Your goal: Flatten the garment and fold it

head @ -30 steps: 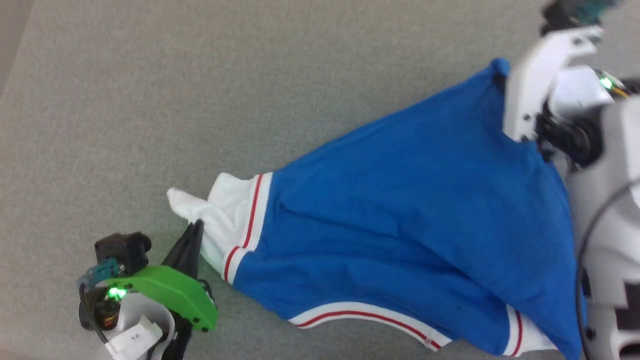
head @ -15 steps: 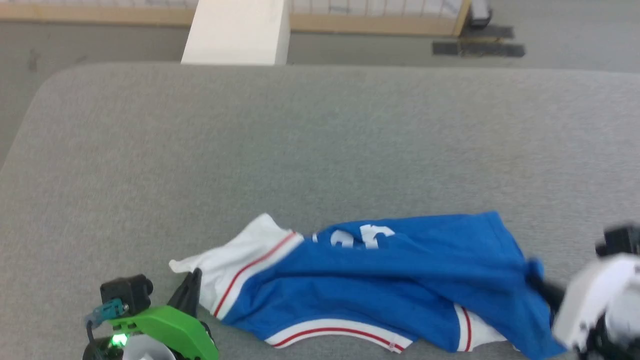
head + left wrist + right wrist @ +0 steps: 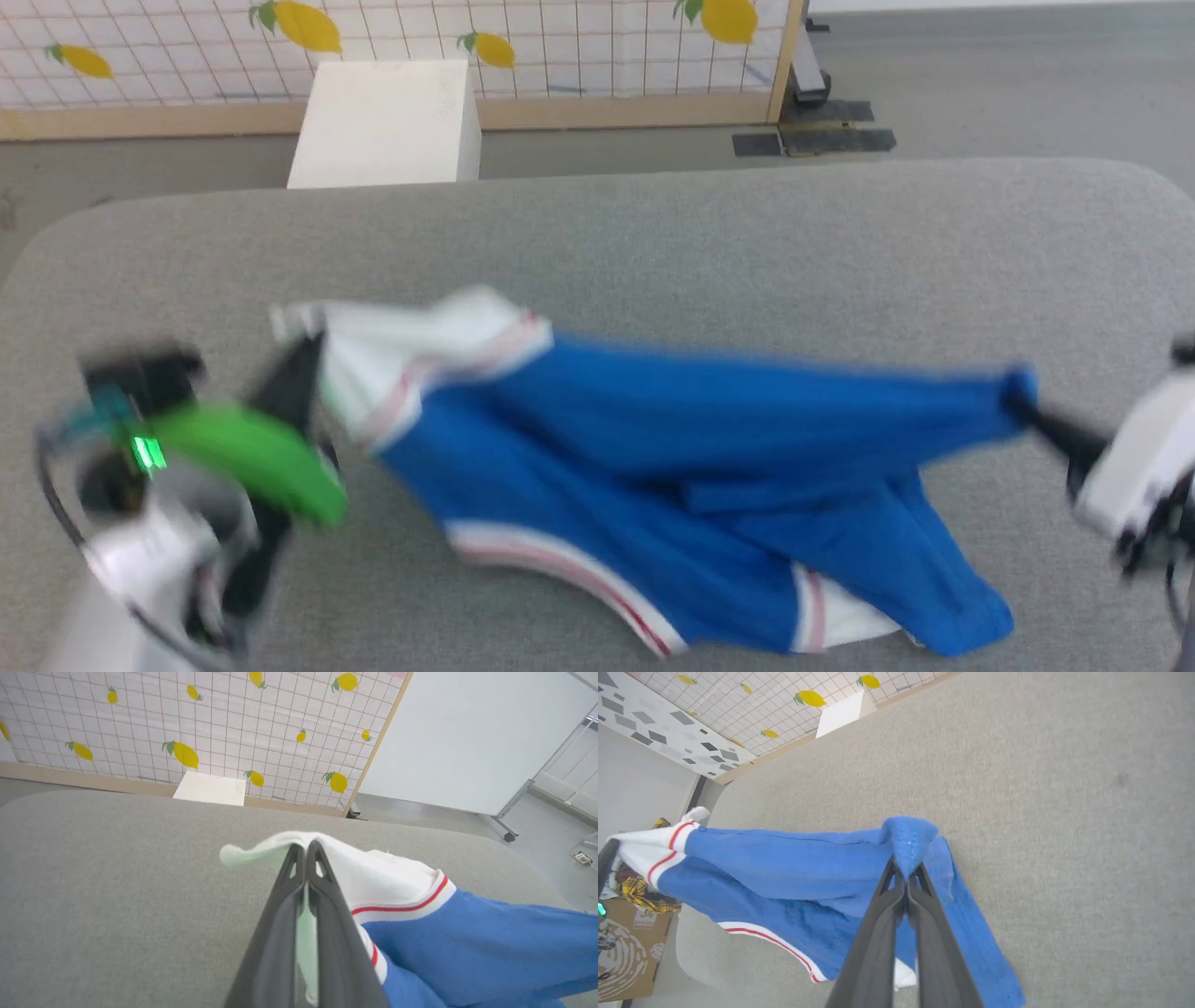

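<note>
The garment, a royal-blue jersey with white sleeves and red-and-white trim, hangs stretched between both grippers above the grey table. My left gripper is shut on the white sleeve at the left end. My right gripper is shut on a bunched blue hem corner at the right end. The lower part of the jersey sags onto the table, with a striped band along its bottom edge. Its lettering is hidden.
A white box stands on the floor beyond the table's far edge, before a lemon-patterned grid panel. In the right wrist view a cardboard box and a yellow plaid cloth lie below the table's left edge.
Both grippers have lifted and pulled the jersey taut, the left one rising with the sleeve. The head camera has tilted up, bringing the far edge and the wall into view.
</note>
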### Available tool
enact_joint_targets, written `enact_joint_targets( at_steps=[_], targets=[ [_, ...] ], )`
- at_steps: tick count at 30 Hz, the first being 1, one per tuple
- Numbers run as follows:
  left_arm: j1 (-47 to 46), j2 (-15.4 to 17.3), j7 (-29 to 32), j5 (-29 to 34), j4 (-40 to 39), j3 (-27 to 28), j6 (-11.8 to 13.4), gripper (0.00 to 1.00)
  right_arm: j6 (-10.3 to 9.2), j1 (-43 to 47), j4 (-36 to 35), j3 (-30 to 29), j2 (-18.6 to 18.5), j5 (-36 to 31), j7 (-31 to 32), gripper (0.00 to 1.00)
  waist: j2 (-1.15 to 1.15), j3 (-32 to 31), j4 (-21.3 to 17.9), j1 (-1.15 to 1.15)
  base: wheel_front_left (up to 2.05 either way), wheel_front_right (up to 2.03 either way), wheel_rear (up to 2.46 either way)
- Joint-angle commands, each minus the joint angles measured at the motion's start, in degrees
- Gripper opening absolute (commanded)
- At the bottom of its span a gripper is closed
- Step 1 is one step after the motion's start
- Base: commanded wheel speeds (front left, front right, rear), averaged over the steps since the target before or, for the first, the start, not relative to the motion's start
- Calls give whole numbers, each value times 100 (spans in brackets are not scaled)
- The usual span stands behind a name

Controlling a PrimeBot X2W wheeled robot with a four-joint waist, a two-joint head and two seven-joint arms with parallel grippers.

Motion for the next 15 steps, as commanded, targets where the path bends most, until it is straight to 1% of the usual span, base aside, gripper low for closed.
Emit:
enact_joint_targets(
  at_steps=[1,2,3,5,8,11,15],
  targets=[
    [-532,160,119,-5,21,37,-81,0,-8,-498,79,-26,-36,-64,105,0,0,195,26,0,0,0,0],
    [-926,318,264,66,105,10,-153,0,-8,-914,157,-59,-42,-125,211,0,0,297,29,0,0,0,0],
    [-1267,404,342,93,169,5,-208,0,-8,-1252,215,-67,-59,-202,280,0,0,407,34,0,0,0,0],
    [-2077,702,567,350,476,-127,-361,0,-8,-2079,443,-96,-46,-425,372,0,0,657,36,0,0,0,0],
    [-3166,955,696,627,969,-243,-490,0,-8,-3024,719,175,-170,-979,351,0,0,1048,23,0,0,0,0],
    [-4318,1098,664,955,1556,-416,-587,0,-8,-4008,1100,263,-97,-1409,175,0,0,1451,11,0,0,0,0],
    [-5680,1118,504,1348,2233,-632,-642,0,-8,-5273,1627,191,27,-1916,-273,0,0,1923,-1,0,0,0,0]
  ],
)
